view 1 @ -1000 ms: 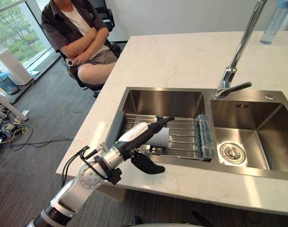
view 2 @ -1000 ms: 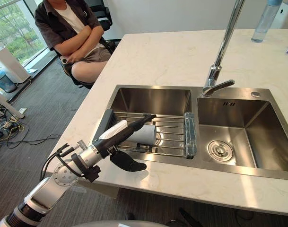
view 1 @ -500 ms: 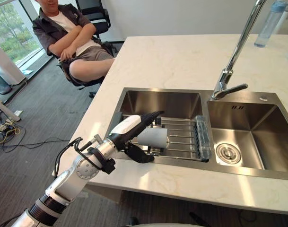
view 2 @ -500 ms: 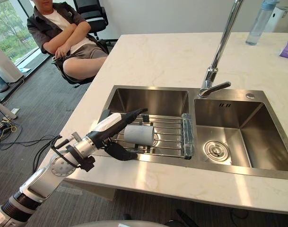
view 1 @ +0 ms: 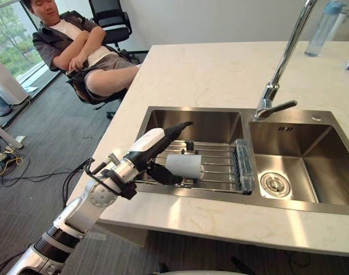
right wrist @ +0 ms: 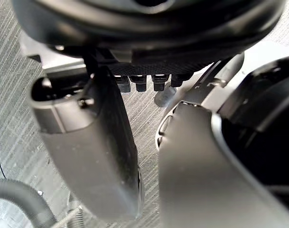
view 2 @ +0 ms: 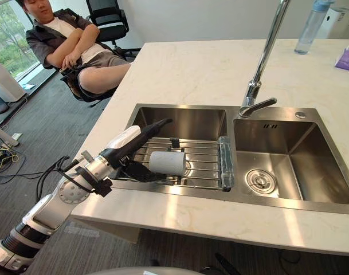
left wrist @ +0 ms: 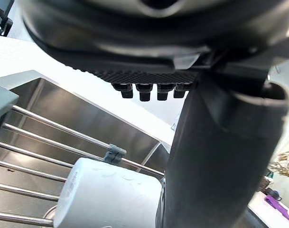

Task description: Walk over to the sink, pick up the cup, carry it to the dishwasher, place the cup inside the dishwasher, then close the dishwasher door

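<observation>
Across the left eye view runs a pale marble surface [view 1: 208,74] with a steel double sink [view 1: 312,172] set into it. A wire rack [view 1: 220,156] spans the left basin, and the cup [view 1: 184,165], pale grey, lies on its side on the rack. The left hand [view 1: 154,148] reaches in from the near left, spread wide. Its straight fingers stretch over the rack just beyond the cup, and its thumb hangs at the cup's near left end. It holds nothing; whether the thumb touches the cup cannot be told. A tall faucet [view 1: 283,63] rises behind the sink, and a water bottle [view 1: 318,28] stands at the far right. A person [view 1: 77,48] sits with arms folded in a chair [view 1: 108,14] at the far left.

From the right eye view, the drain [view 2: 258,180] shows in the right basin.

Seen in the left wrist view, the cup lies on the rack bars just beside the thumb [left wrist: 215,156], below the straight fingers [left wrist: 149,90].

Over grey carpeted floor [right wrist: 11,95], the right wrist view shows the right hand [right wrist: 87,147] with fingers straight and nothing held.
</observation>
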